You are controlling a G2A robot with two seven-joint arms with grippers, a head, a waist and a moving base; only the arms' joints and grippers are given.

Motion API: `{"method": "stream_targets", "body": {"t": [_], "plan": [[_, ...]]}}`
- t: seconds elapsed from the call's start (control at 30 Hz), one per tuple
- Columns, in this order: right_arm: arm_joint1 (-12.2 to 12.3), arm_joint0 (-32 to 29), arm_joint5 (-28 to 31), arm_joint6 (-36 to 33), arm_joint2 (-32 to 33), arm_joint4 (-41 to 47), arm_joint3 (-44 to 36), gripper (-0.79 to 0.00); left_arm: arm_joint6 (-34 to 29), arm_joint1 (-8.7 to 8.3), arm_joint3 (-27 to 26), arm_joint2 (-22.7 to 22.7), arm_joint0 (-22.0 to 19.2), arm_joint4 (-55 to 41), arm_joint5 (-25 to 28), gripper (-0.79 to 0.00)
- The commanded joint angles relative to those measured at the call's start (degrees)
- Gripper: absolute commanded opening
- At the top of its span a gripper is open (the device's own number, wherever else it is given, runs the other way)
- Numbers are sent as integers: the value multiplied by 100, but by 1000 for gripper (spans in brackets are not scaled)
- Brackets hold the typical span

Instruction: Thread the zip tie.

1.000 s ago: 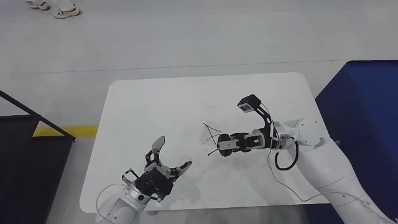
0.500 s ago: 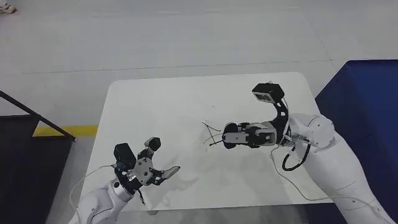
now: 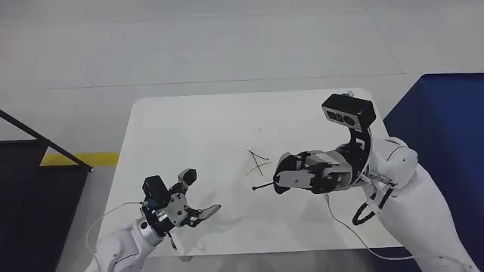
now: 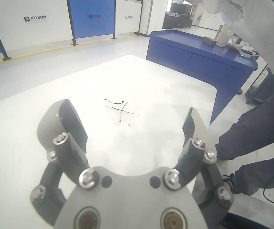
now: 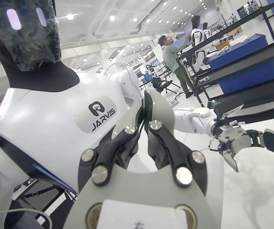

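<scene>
Top view: the right hand (image 3: 280, 182) is over the white worktop (image 3: 174, 128). Its fingers are pressed together on a thin black zip tie (image 3: 263, 186), which sticks out from the tips toward the worktop's middle. In the right wrist view, the two pads of this hand (image 5: 144, 102) are closed flat against each other. A few loose zip ties (image 3: 259, 160) lie crossed on the worktop just beyond the held one, apart from it. The left hand (image 3: 197, 195) is at the worktop's near left edge, spread wide and holding nothing. In the left wrist view its fingers (image 4: 70, 120) frame the loose zip ties (image 4: 117, 107), which lie well ahead.
</scene>
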State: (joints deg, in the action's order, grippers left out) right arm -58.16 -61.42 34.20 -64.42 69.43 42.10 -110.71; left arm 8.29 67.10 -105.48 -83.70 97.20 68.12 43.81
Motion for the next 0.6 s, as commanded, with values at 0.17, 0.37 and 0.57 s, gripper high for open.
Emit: {"method": "stream_targets", "body": {"t": [0.17,0.37,0.57], "plan": [[-187,498,1105,716,-400,-534,-1085,-785,0,0,0,0,0,0,0,0],[-351,863,2022,1710,-378,-876,-1171,-785,0,0,0,0,0,0,0,0],[-410,908,2025,2076,-338,-1378,-1066,-785,0,0,0,0,0,0,0,0]]}}
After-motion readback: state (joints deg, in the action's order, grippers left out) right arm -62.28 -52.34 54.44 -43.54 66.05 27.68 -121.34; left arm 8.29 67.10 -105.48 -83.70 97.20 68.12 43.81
